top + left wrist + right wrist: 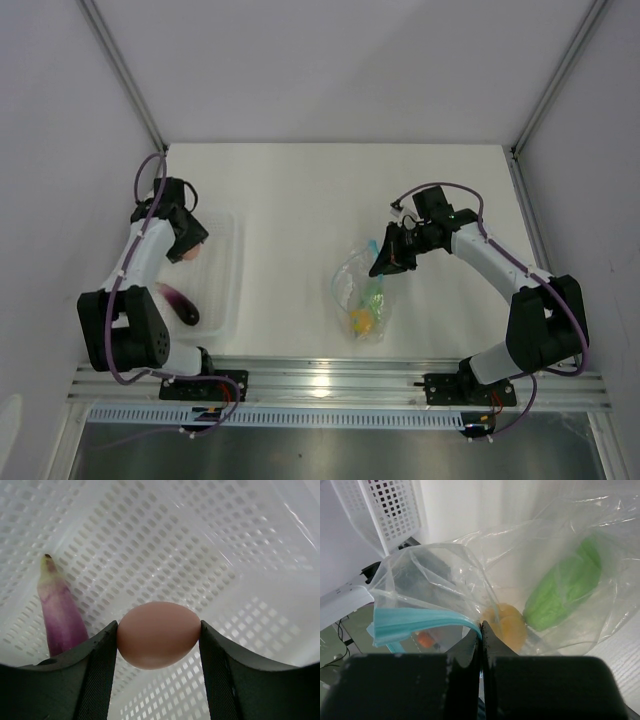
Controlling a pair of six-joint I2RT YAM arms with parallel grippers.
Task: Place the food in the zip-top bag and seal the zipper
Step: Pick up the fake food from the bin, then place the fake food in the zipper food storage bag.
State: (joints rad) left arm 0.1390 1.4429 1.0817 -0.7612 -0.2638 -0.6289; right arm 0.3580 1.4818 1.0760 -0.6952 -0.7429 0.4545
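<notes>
Inside a white perforated plastic basket (pixel 200 540), the left jaws pinch a pink egg-shaped toy (pixel 159 632), with a purple elongated toy (pixel 62 615) lying just beside it. The right jaws, pressed together, nip the crinkly clear zip-top bag (pixel 445 565), seemingly at its light-blue zipper strip (pixel 420 619); a yellow toy (pixel 507 622) and a green oblong toy (pixel 565 587) sit inside.

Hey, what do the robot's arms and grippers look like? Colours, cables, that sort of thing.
The left arm and right arm match: white tubular links between chunky black joints, with a purple cable looping along each. The left gripper and right gripper are matte black, each with two broad flat fingers. No markings are visible.
</notes>
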